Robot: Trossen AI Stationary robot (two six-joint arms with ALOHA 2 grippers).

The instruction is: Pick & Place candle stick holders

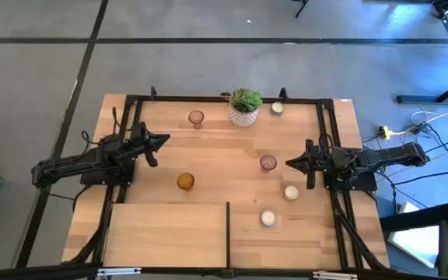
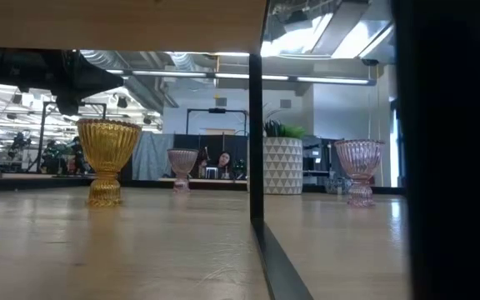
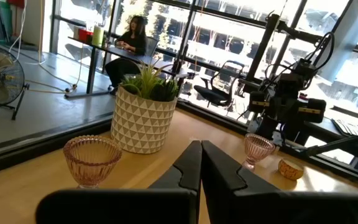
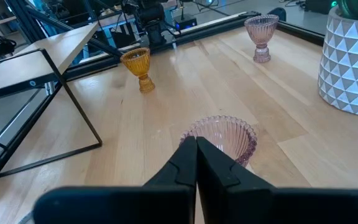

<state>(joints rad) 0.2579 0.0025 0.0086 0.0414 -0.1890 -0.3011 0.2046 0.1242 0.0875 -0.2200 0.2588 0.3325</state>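
Six small candle stick holders stand on their bases on the wooden table [image 1: 216, 155]. They are two pink glass ones [image 1: 196, 118] [image 1: 267, 162], an amber one [image 1: 185, 181] and three white ones [image 1: 277, 109] [image 1: 291, 192] [image 1: 267, 218]. My left gripper [image 1: 164, 141] is shut and empty at the table's left, pointing right. My right gripper [image 1: 289, 163] is shut and empty. It points left at the nearer pink holder [image 4: 225, 138], a short gap from it. The low view shows the amber holder [image 2: 107, 160] and both pink holders [image 2: 182, 169] [image 2: 359, 169].
A white patterned pot with a green plant [image 1: 244, 107] stands at the far middle. A dark frame runs round the table, and a dark bar [image 1: 228, 233] divides the near part. Cables lie on the floor at the right. A person [image 3: 132, 40] sits in the room beyond.
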